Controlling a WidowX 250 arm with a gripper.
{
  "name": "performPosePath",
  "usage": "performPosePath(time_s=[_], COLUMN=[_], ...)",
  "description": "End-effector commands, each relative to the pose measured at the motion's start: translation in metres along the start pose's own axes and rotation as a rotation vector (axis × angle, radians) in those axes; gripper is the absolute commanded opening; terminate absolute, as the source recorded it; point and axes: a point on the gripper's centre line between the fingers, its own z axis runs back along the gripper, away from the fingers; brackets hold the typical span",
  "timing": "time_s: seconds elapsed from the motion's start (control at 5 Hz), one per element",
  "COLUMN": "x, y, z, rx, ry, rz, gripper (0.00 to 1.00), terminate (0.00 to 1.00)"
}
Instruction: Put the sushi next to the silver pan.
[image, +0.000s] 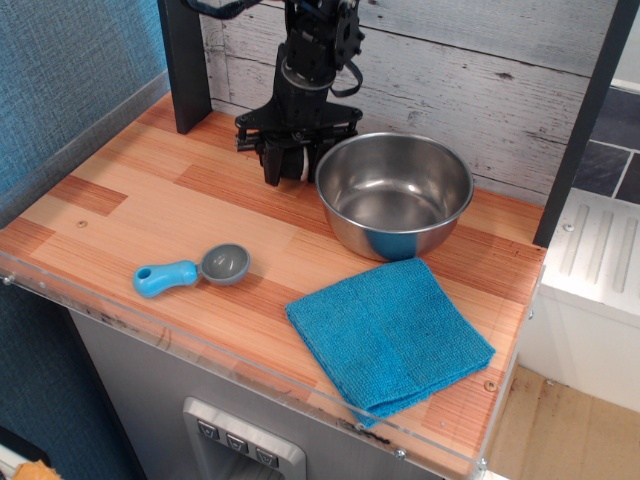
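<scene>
Single cam, observation.image: gripper (290, 165) low at back of worktop (150, 210), just left of silver pan (393, 192), tips at or nearly on the surface. Sushi (294, 163) mostly hidden btwn the fingers, only a pale sliver shows, so gripper looks clenched on it. Judgement: toy roll is light, prob. firm plastic w/ smooth wrap, could roll on its side; best held across the black wrap, set on a flat end. Pan shiny, light, may slide if bumped. Blue scoop (192, 269) and blue cloth (388, 333) well apart up front.
</scene>
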Motion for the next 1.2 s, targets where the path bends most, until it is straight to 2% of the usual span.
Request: performPosePath(time_s=[0.0, 0.6, 1.0], x=[0.007, 0.005, 0.007], y=[0.012, 0.018, 0.026], z=[0.013, 0.023, 0.053], rx=[-0.017, -0.026, -0.064], ry=[-0.012, -0.026, -0.072], rz=[0.085, 0.144, 0.16], gripper=[1.0, 1.0, 1.0], terminate=[0.0, 0.0, 0.0])
